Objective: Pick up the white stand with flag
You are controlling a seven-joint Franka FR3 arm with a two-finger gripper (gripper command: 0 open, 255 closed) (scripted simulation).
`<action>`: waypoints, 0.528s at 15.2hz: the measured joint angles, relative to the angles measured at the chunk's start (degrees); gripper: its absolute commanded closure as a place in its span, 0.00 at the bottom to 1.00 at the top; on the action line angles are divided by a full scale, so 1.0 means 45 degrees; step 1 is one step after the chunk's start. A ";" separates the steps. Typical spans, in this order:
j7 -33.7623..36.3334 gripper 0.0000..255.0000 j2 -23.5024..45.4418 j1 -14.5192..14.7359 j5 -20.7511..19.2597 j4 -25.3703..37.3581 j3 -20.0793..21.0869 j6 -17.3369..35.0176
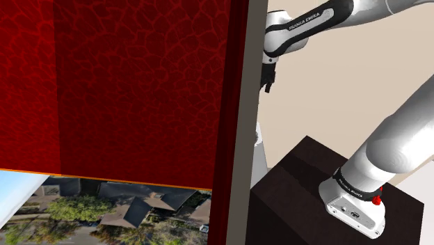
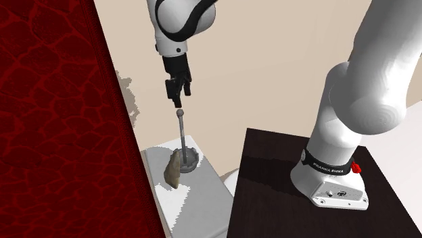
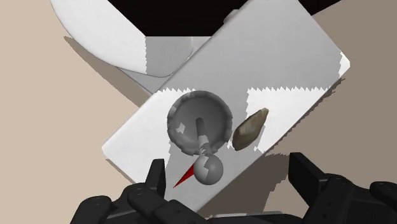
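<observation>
The stand is a grey round dish-like base [image 2: 187, 161] with a thin upright pole ending in a ball [image 2: 180, 113]. It rests on a white tabletop [image 2: 193, 206]. In the wrist view the base [image 3: 219, 113] lies just ahead of the fingers, the ball [image 3: 208, 169] is nearer, and a small red flag [image 3: 184, 177] shows beside the pole. My gripper [image 2: 178, 94] hangs straight above the ball, a short gap away, pointing down. It is open, its fingers [image 3: 156, 181] well apart with nothing between them.
A brown stone-like lump [image 2: 174, 169] sits on the white top right beside the base [image 3: 249, 128]. A tall red cracked-pattern panel [image 2: 54, 135] borders the table on the second exterior view's left and blocks the shoulder view [image 1: 125, 90]. The dark box [image 2: 284, 196] carries the arm.
</observation>
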 measured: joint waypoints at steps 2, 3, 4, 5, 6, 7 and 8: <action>-0.0095 0.00 0.0841 -0.0038 -0.0075 0.0395 -0.0041 0.0460; -0.0124 0.00 0.1084 -0.0051 -0.0092 0.0502 -0.0053 0.0601; -0.0127 0.00 0.1234 -0.0053 -0.0100 0.0486 -0.0055 0.0768; -0.0110 0.00 0.1373 -0.0045 -0.0101 0.0448 -0.0048 0.0947; -0.0139 0.00 0.1499 -0.0061 -0.0105 0.0420 -0.0063 0.1103; -0.0152 0.00 0.1603 -0.0070 -0.0107 0.0370 -0.0071 0.1256; -0.0141 0.00 0.1676 -0.0067 -0.0109 0.0283 -0.0068 0.1415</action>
